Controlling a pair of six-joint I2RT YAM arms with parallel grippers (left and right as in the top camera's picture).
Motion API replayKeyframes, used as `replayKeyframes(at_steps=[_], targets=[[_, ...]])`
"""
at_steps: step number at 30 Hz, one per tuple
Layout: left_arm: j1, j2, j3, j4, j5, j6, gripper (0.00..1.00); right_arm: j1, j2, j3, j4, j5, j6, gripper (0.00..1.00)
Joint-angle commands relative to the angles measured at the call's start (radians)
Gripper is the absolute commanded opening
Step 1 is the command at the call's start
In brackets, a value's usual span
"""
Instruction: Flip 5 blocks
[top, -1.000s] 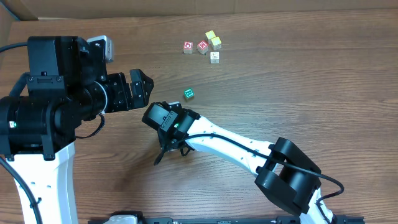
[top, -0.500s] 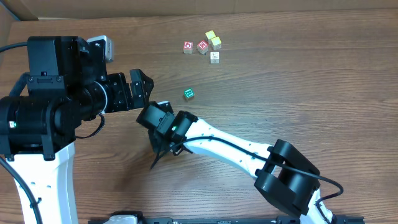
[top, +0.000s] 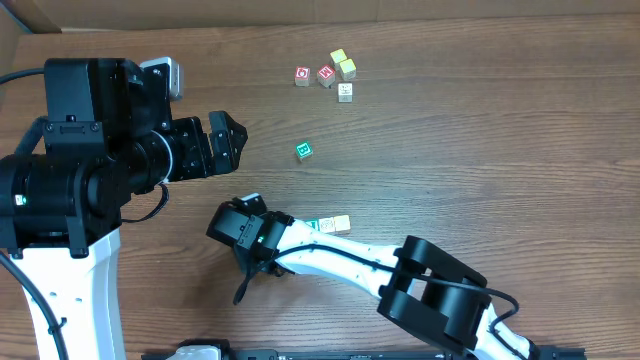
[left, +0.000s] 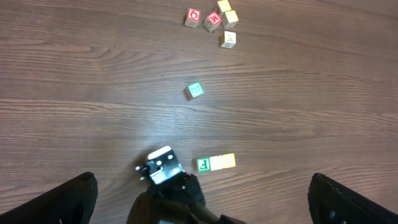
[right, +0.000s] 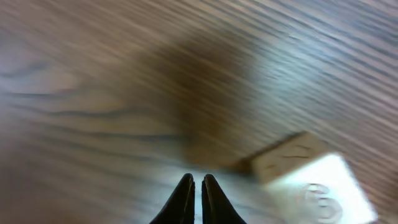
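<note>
Near mid-table a green-printed block (top: 322, 227) and two pale yellowish blocks (top: 341, 223) lie side by side, just right of my right arm. A lone green block (top: 304, 150) sits farther back. At the back are two yellowish blocks (top: 338, 57) (top: 347, 69) and a whitish block (top: 345, 91). My right gripper (top: 241, 291) points down-left, shut on nothing. Its wrist view shows the shut tips (right: 194, 185) and a blurred pale block (right: 311, 177) to their right, apart from them. My left gripper (top: 228, 140) hangs wide open above the table, its fingers (left: 74, 199) framing the three blocks only in its wrist view.
Two red-printed cubes (top: 302, 76) (top: 325, 74) sit beside the back cluster. My right arm (top: 340, 255) stretches across the near middle of the table. The left arm's black body (top: 90, 160) fills the left side. A cardboard wall runs along the far edge.
My right gripper has shut and swung left and toward the front, uncovering the green-printed and yellowish blocks that its wrist hid. The left arm has not moved.
</note>
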Motion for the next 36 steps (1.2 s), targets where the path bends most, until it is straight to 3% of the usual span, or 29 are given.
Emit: replayKeyframes(at_steps=[1,22,36], targets=[[0.006,-0.005,0.018,0.002,0.005,0.012,1.0,-0.018,0.001,-0.002,-0.021,0.113,-0.006,0.08],[0.005,-0.005,0.018,0.002,0.004,0.012,1.0,-0.049,0.001,0.032,-0.06,0.111,-0.003,0.08],[0.005,-0.005,0.018,0.002,0.004,0.012,1.0,-0.185,0.032,0.093,-0.002,0.093,-0.007,0.04]])
